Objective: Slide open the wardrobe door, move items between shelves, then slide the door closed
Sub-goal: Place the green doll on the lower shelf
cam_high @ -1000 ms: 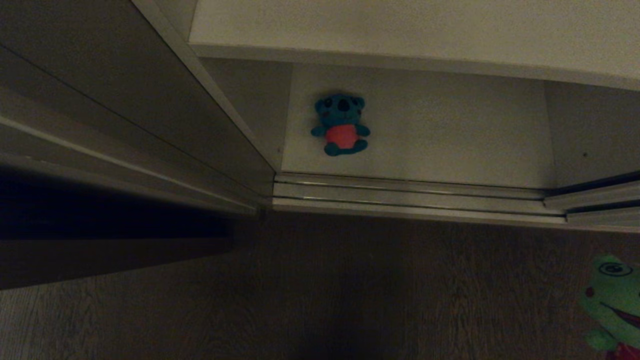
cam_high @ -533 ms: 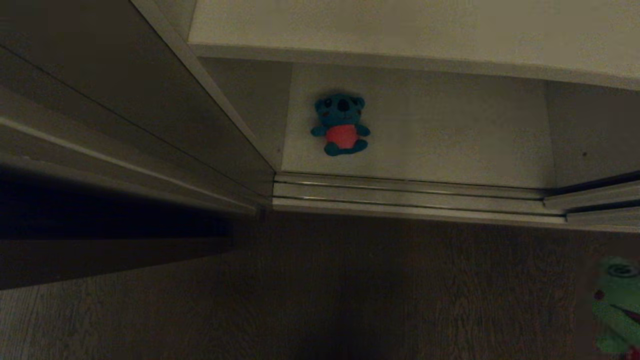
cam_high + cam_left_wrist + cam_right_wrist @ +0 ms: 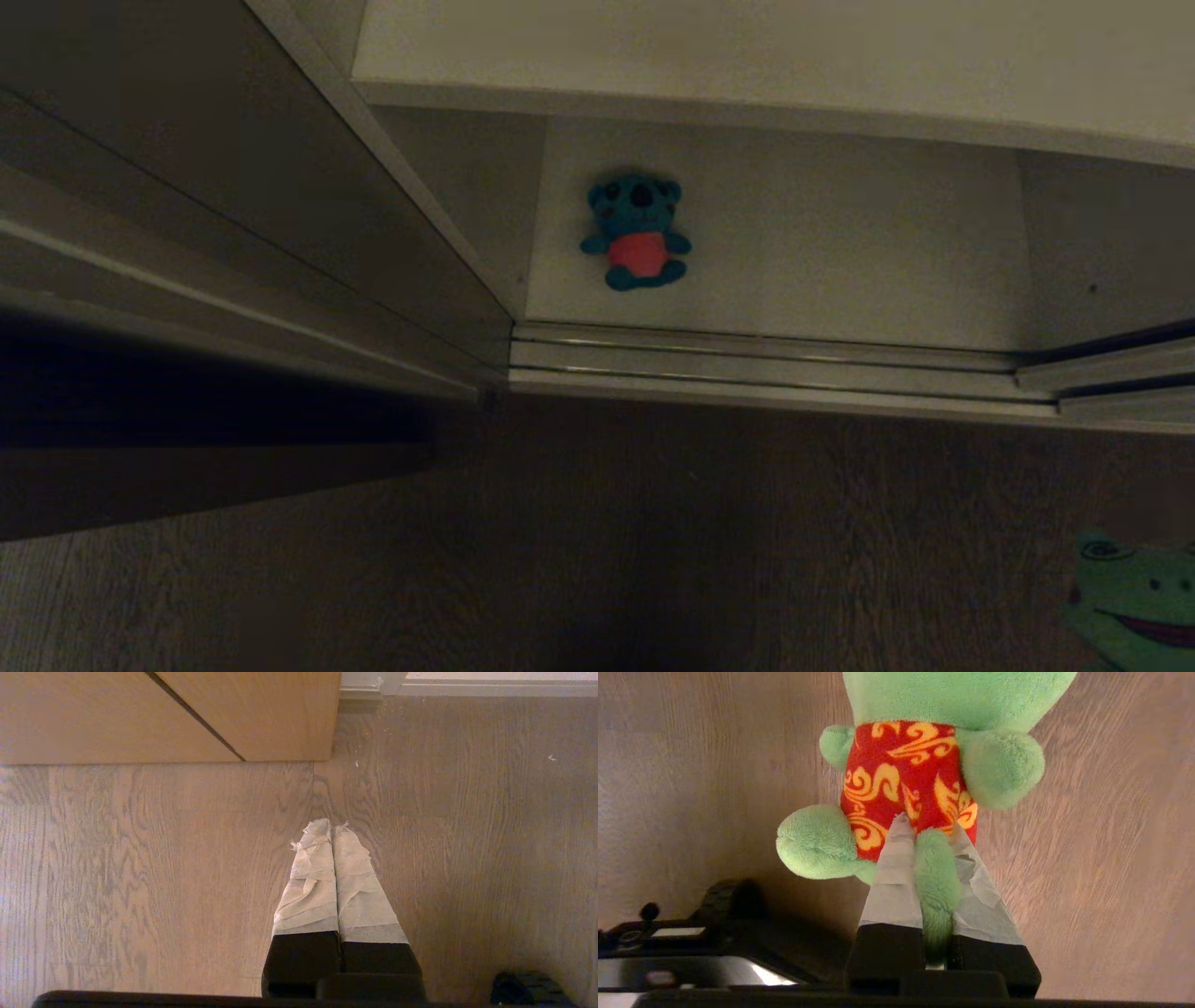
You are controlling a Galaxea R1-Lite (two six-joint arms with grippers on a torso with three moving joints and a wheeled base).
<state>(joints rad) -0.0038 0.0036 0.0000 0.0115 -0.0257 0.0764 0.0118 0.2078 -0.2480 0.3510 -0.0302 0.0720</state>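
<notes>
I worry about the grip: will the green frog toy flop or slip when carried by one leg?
Probably floppy: the green frog is soft plush, pinched by the right gripper on one leg only. Likely light. Its fuzzy pile should resist slipping, though the body may swing.

Wood-grain floor [image 3: 140, 882] — brown side panel [image 3: 117, 714]

Head looks down into wardrobe; wrists face floor [image 3: 140, 882] closely, sharing it.

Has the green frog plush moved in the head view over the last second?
Yes. The green frog plush has dropped toward the picture's bottom edge, away from the door track, which stayed put.
</notes>
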